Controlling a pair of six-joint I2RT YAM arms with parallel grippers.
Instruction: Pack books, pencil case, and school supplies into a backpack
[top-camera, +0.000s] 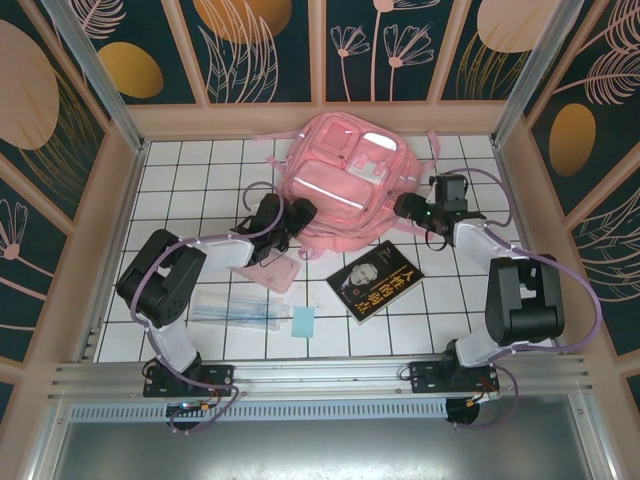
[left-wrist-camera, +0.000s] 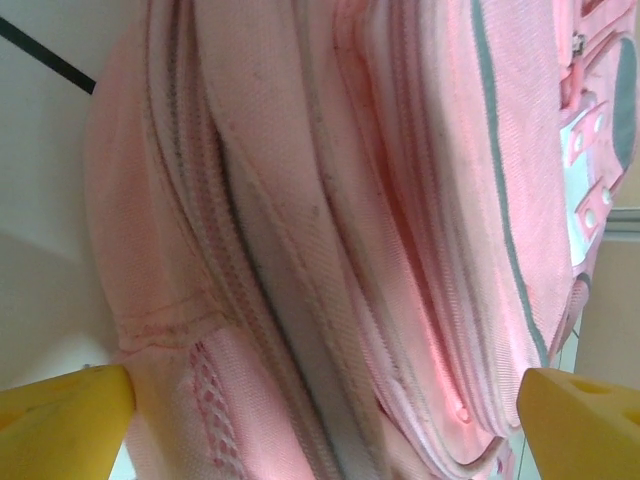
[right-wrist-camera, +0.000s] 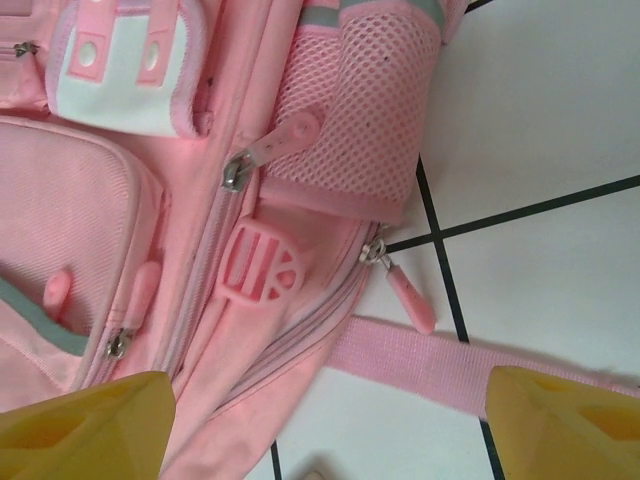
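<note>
Close to the near edge of the white-tiled worktop (top-camera: 170, 180) lie the clear packet of sticks (top-camera: 232, 311) and, just beside it on the right-edge side, the light-blue pad (top-camera: 303, 321). Behind them sit the pale pink pencil case (top-camera: 277, 272) and the black book (top-camera: 376, 281), apart from each other. Mid-worktop, the left pincer (left-wrist-camera: 322, 415) is released, fingers spread wide at the side of the pink backpack (top-camera: 345, 180). The right pincer (right-wrist-camera: 320, 420), likewise released, hangs over the backpack's lower corner and strap (right-wrist-camera: 420, 360). The backpack reaches toward the far edge.
</note>
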